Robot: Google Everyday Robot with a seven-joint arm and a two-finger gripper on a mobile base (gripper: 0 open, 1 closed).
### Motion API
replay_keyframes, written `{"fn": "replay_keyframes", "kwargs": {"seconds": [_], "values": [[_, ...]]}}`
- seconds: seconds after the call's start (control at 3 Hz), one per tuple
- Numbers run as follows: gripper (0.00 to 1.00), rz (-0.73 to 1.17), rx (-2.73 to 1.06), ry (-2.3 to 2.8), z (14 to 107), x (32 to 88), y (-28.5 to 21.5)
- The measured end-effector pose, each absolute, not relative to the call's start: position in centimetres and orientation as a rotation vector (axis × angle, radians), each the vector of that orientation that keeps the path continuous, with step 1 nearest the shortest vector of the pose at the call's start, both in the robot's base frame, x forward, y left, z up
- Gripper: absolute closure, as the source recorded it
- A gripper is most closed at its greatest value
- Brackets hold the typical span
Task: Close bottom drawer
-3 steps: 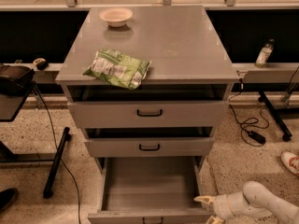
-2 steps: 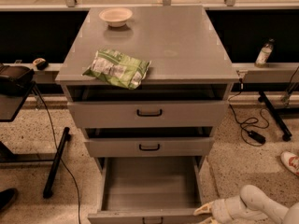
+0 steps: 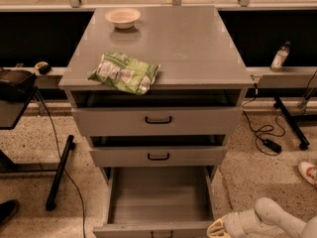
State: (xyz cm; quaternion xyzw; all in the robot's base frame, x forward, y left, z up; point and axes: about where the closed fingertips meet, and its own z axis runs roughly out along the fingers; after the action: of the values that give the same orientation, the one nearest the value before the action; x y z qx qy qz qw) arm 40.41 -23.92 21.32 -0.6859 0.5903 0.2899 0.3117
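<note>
Bottom right of your view, the gripper sits low, just beside the right front corner of the bottom drawer; whether it touches the panel is hard to make out. It's pinched together: only a pale rounded tip shows, and the rest is cut by the frame edge. The white arm behind it is smooth, bulbous and also cropped.

The bottom drawer is pulled well out of the cabinet, lowest of the stack. Its front panel runs along the bottom frame edge, so you only see the top of the panel and a sliver of its dark handle. Its inside is a plain grey metal box.

Other stuff:
- Drawers: 3, all flat grey sheet metal. The top drawer and middle drawer each stick out slightly, with a dark gap above each front
- Handles: 2 fully visible, thin black bars; the third is cropped
- On the cabinet top: 1 round pale bowl at the back left, and 1 crinkled green-and-white bag at the front left, overhanging the edge a little
- 1 bottle on the ledge to the right, label unreadable
- 2 black cables on the speckled floor
- 1 shoe at the right edge, partly out of frame
</note>
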Motion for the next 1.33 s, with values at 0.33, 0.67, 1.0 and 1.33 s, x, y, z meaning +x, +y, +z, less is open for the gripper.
{"fn": "replay_keyframes", "kwargs": {"seconds": [0.33,0.67,1.0,1.33], "values": [[1.00,0.704,-1.790,1.621,19.7,40.2,-24.1],[1.00,0.566,-1.805,1.644,19.5,39.2,-24.1],[1.00,0.436,-1.796,1.680,18.6,38.2,-23.1],[1.00,0.338,-1.781,1.712,17.9,39.5,-23.8]]}}
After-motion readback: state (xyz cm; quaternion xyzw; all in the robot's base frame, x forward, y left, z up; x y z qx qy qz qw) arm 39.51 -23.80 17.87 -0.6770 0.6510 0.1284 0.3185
